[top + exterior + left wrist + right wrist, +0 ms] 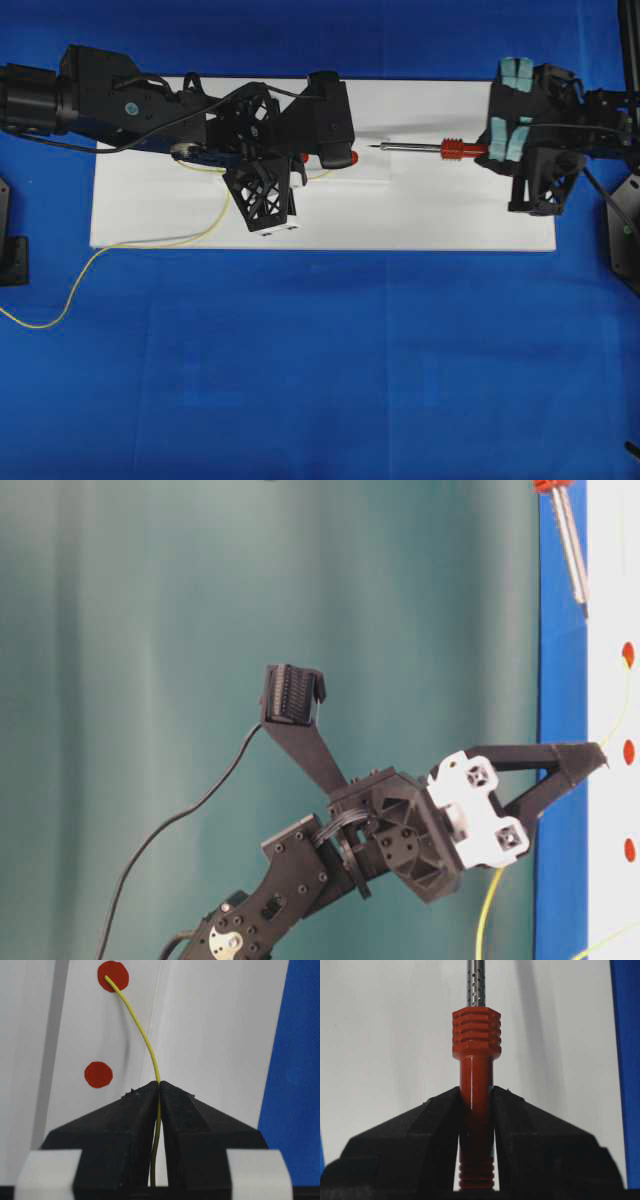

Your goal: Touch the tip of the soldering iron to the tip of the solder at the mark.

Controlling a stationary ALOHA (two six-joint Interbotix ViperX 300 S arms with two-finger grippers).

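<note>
My left gripper [159, 1085] is shut on the solder [145, 1040], a thin yellow wire. The wire curves up from the jaws, and its tip rests on the upper red mark [114, 975]. A second red mark [98, 1074] lies nearer the jaws. My right gripper [476, 1092] is shut on the red ribbed handle of the soldering iron [476, 1040]. In the overhead view the soldering iron [420, 148] lies level, pointing left. Its tip stands a short gap to the right of the mark [353, 157].
Both grippers work over a white board [450, 220] on a blue cloth [320, 380]. The rest of the solder [150, 242] trails left off the board's front edge onto the cloth. Black mounts stand at the far left [12, 240] and far right [625, 235].
</note>
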